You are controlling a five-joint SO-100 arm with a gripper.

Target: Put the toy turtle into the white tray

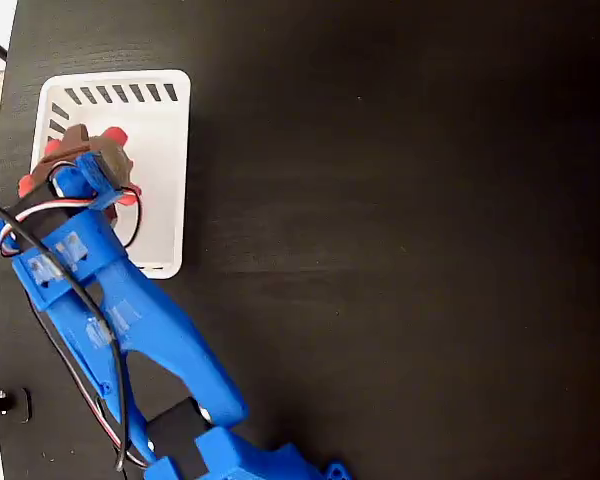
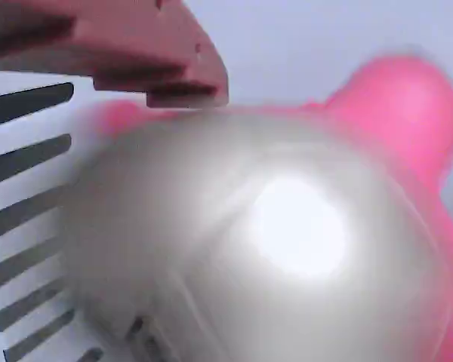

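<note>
Fixed view, top-down: blue arm reaches from the bottom edge up and left across the black surface, wrist ending over the white tray. Tray sits near the surface's upper-left corner, slanted slots visible along its top rim and upper left side.

Toy turtle is over the tray's left half, mostly covered by the arm's head. Only bits show: pinkish-red pieces poking out at top, at far left past the tray's edge line, and at right by the red/black wires. A brownish part sits on top of it.

Pincer: can't tell from above whether it is spread or pinching the turtle, fingertips are hidden under the wrist.

Wrist view: turtle fills almost the whole frame, blurred, very close to the lens. Domed tan-grey shell with a bright glare spot, pink limb or head at upper right. One reddish finger shows at top left, touching or just above the shell edge; the other finger isn't visible. Tray slots run down the left side behind the turtle, so it is inside or directly above the tray. Can't tell if it rests on the tray floor.
</note>
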